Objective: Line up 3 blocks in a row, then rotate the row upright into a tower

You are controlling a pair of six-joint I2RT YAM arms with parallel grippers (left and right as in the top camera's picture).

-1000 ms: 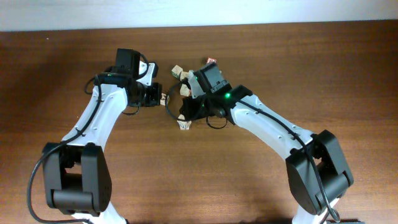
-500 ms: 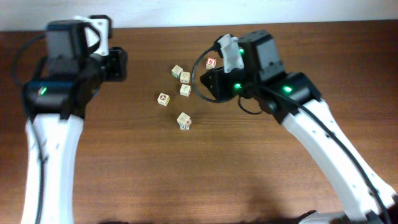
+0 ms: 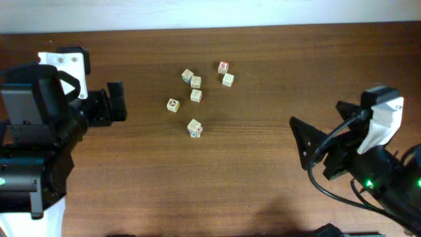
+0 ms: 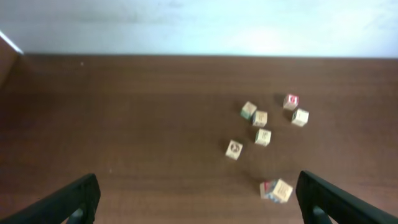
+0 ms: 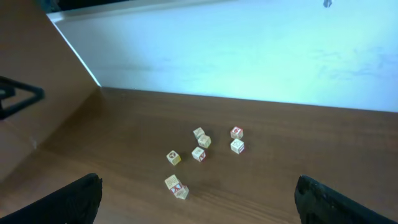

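Both jaws spread wide, holding nothing. My left gripper point(image 4: 198, 190) sits at the left edge of the overhead frame and my right gripper point(image 5: 198, 190) at lower right, both well apart from the blocks point(image 3: 196, 95). The blocks lie loose on the table point(image 3: 263, 164), upper middle, mostly with gaps between them. I judge that leaves room to pinch and turn each.

The left gripper point(image 3: 116, 102) and the right gripper point(image 3: 304, 141) are drawn back from the blocks point(image 3: 196, 95), over which they were crowded a second ago. The left is now seen at the left side of the table point(image 3: 263, 191), the right at the lower right. Both pairs of jaws, shut before, are spread wide, and all the blocks are uncovered
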